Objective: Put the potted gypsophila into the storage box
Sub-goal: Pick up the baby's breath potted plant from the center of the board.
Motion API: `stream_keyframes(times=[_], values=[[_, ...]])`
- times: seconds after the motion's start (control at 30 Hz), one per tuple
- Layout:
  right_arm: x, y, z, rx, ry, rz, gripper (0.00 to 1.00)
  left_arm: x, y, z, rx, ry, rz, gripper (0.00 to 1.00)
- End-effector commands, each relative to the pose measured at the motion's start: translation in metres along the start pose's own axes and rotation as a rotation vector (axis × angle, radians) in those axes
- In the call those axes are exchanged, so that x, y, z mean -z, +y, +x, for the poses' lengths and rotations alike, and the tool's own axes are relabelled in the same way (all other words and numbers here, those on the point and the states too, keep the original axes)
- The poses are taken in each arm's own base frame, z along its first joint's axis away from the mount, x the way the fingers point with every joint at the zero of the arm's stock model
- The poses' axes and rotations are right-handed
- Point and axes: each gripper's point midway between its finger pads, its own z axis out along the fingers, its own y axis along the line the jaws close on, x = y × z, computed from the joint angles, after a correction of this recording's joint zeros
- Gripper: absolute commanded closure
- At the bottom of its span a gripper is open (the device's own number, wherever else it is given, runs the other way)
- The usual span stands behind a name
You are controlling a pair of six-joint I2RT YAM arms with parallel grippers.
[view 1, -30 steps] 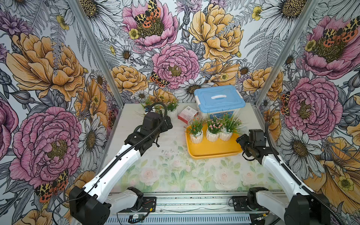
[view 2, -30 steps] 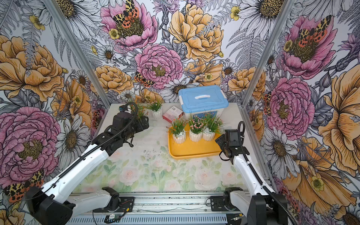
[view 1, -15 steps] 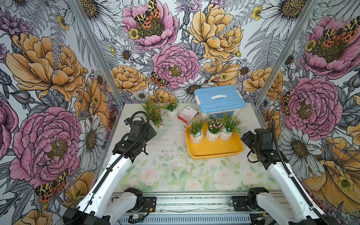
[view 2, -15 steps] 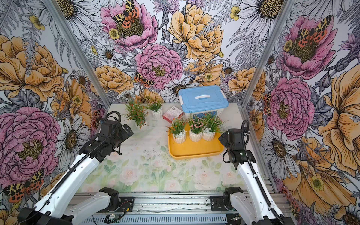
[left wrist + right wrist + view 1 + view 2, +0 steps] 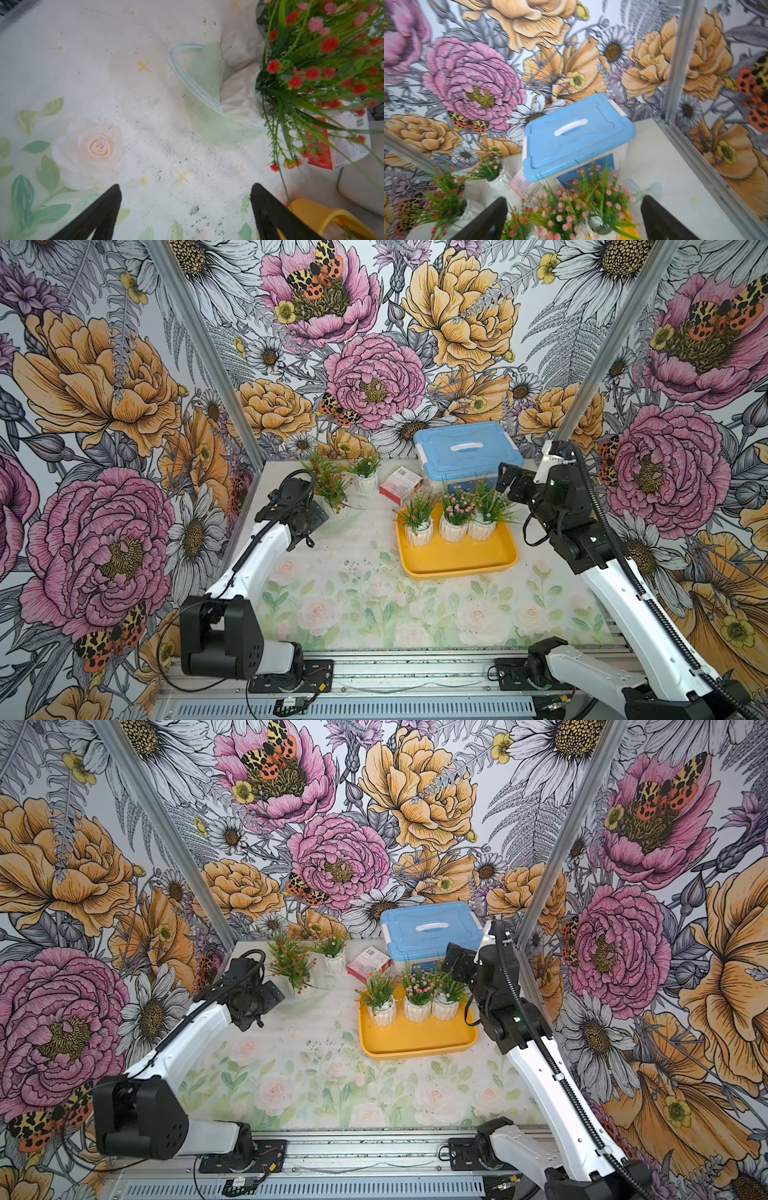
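The storage box [image 5: 457, 558] [image 5: 415, 1040], a shallow yellow tray, lies right of the table's middle in both top views. Three potted gypsophila stand along its far side: red blossoms [image 5: 419, 531], pink [image 5: 455, 526], mostly green [image 5: 482, 529]. Two more pots stand on the table at the back left [image 5: 336, 508] [image 5: 368, 481]. My left gripper [image 5: 316, 517] [image 5: 185, 199] is open over bare table, just left of the nearer of those pots [image 5: 239, 97]. My right gripper [image 5: 505, 482] [image 5: 574, 207] hangs open above the tray's far right pots [image 5: 560, 216] and holds nothing.
A clear box with a blue lid [image 5: 465, 448] [image 5: 577, 135] stands at the back, right behind the tray. A small red and white carton [image 5: 401, 485] [image 5: 342, 141] lies between it and the back-left pots. Flowered walls close in on three sides.
My left gripper has drawn back leftward from the back-left pots. My right gripper has risen and moved toward the back over the tray, and its jaws have spread wider.
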Motion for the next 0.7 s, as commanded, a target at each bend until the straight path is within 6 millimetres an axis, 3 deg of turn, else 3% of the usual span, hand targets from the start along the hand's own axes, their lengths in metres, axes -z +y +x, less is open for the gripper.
stream_keyframes(times=[0.0, 0.13, 0.33, 0.47, 0.67], values=[[-0.01, 0.042, -0.025, 0.063, -0.073, -0.127, 0.01, -0.014, -0.021, -0.012, -0.02, 0.018, 0.032, 0.03], [-0.046, 0.081, -0.012, 0.122, -0.023, -0.195, 0.01, -0.039, -0.039, -0.02, -0.036, 0.056, 0.031, 0.09], [-0.083, 0.114, -0.007, 0.111, 0.003, -0.245, 0.01, -0.065, -0.046, -0.029, -0.037, 0.069, -0.005, 0.13], [-0.097, 0.124, 0.003, 0.126, 0.032, -0.268, 0.0, -0.086, -0.052, -0.031, -0.039, 0.09, -0.02, 0.18], [-0.114, 0.124, 0.014, 0.135, 0.057, -0.253, 0.0, -0.1, -0.058, -0.035, -0.035, 0.094, -0.03, 0.22]])
